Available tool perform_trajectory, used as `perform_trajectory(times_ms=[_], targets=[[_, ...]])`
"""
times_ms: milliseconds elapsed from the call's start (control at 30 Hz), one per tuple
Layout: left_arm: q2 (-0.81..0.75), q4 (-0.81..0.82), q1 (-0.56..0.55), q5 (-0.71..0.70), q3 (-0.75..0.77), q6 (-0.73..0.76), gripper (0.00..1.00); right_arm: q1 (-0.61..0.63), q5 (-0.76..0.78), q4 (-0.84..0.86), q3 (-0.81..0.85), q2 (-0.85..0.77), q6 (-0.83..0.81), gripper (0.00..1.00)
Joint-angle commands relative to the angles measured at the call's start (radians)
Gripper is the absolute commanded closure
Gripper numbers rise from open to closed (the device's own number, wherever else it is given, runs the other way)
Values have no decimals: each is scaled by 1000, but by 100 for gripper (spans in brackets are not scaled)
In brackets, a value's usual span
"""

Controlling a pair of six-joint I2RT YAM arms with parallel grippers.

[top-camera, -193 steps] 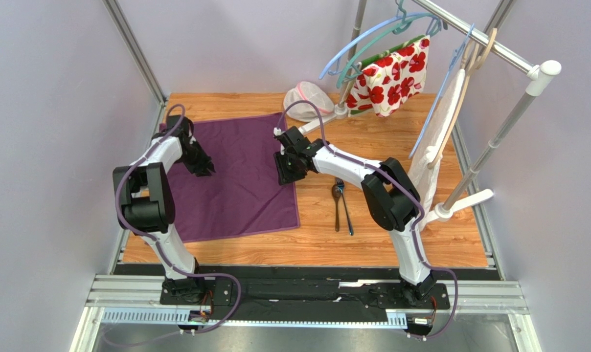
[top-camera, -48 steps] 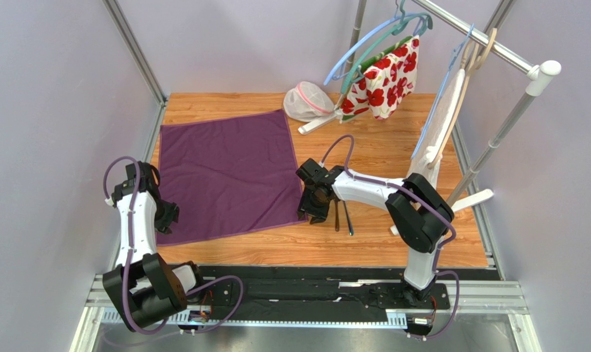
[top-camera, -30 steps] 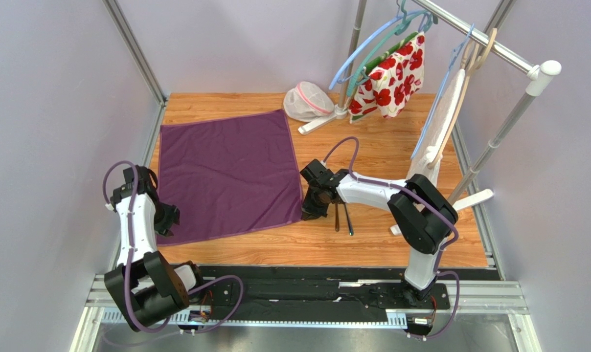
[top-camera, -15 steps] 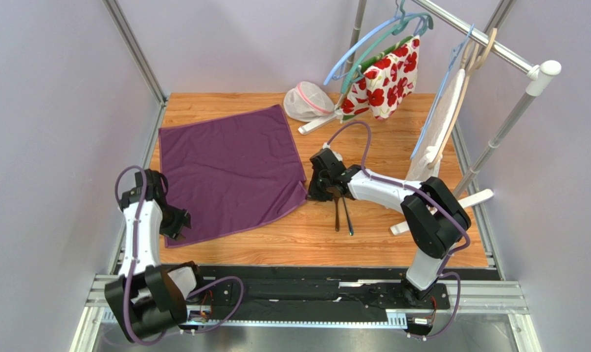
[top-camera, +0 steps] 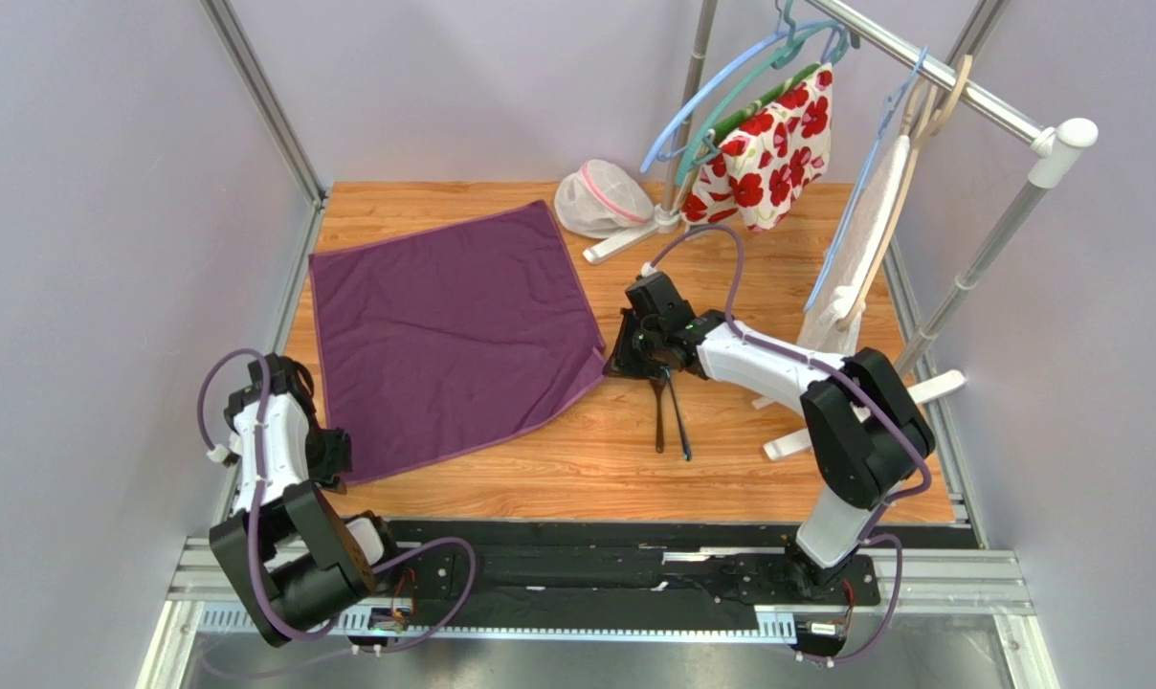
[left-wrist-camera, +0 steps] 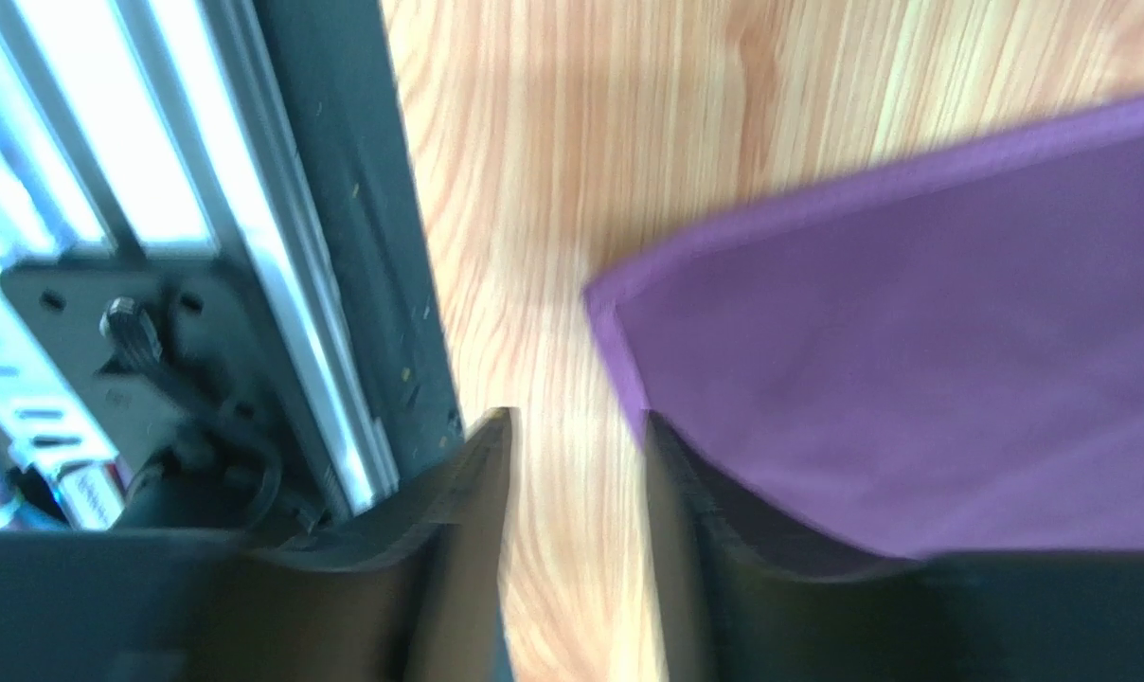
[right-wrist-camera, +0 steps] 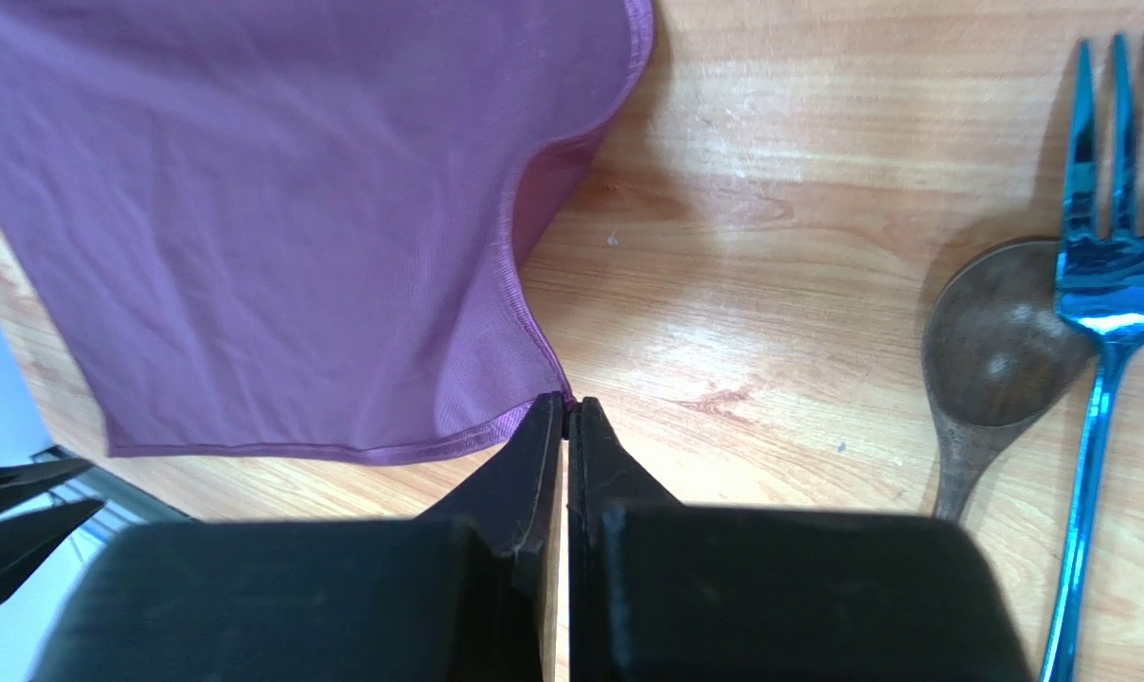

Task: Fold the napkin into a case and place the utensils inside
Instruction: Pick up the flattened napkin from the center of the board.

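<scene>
The dark purple napkin (top-camera: 447, 338) lies flat and unfolded on the wooden table, turned at an angle. My right gripper (top-camera: 624, 359) is shut on its near-right corner; in the right wrist view the gripper (right-wrist-camera: 569, 408) pinches the hem of the napkin (right-wrist-camera: 293, 213). My left gripper (top-camera: 334, 457) is open and empty beside the near-left corner; in the left wrist view the gripper (left-wrist-camera: 575, 424) straddles bare wood, with the edge of the napkin (left-wrist-camera: 934, 370) beside its right finger. The utensils (top-camera: 667, 409), a spoon (right-wrist-camera: 993, 355) and a blue fork (right-wrist-camera: 1116, 256), lie side by side right of the napkin.
A white mesh pouch (top-camera: 603, 198) sits at the back. A red-flowered cloth (top-camera: 764, 144) hangs on a hanger from the clothes rack (top-camera: 972, 259) at right, whose white foot (top-camera: 843, 419) rests near the utensils. A metal frame rail (left-wrist-camera: 322, 284) runs along the table's left edge.
My right gripper moved up and right holding the napkin's near-right corner, turning the cloth. My left gripper drew back toward the near-left edge.
</scene>
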Motion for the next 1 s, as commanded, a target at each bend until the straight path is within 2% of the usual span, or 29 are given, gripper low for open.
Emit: perform_trajectory(times_ms=[0,67,167,267,367,533,600,667,767,833,933,967], targets=[[21,174,27,0,8,91,61,-9,-31,26,-6,-45,-17,100],[84,248,27,29,16,102,72,-11,-43,25,-6,-41,-14,100],[218,306,25,90,54,107,79,-11,-59,30,-6,-39,-8,100],[370,345,14,130,109,105,81,-8,-75,45,-11,-38,-3,100],[478,308,-30,94,216,111,83,-2,-83,45,-3,-34,-9,100],[610,329,-45,92,376,136,83,1,-79,42,0,-28,-20,100],[696,323,-55,124,475,170,91,1,-74,28,21,-13,-29,100],[740,282,-58,127,528,180,92,1,-74,7,38,-1,-40,100],[672,221,-61,71,537,173,90,3,-85,0,61,15,-50,100],[604,169,-61,17,491,148,86,4,-98,-4,72,28,-58,100],[454,178,-53,-5,389,159,79,4,-120,-9,81,41,-63,100],[398,178,-50,-11,369,167,74,6,-132,-10,83,41,-64,100]])
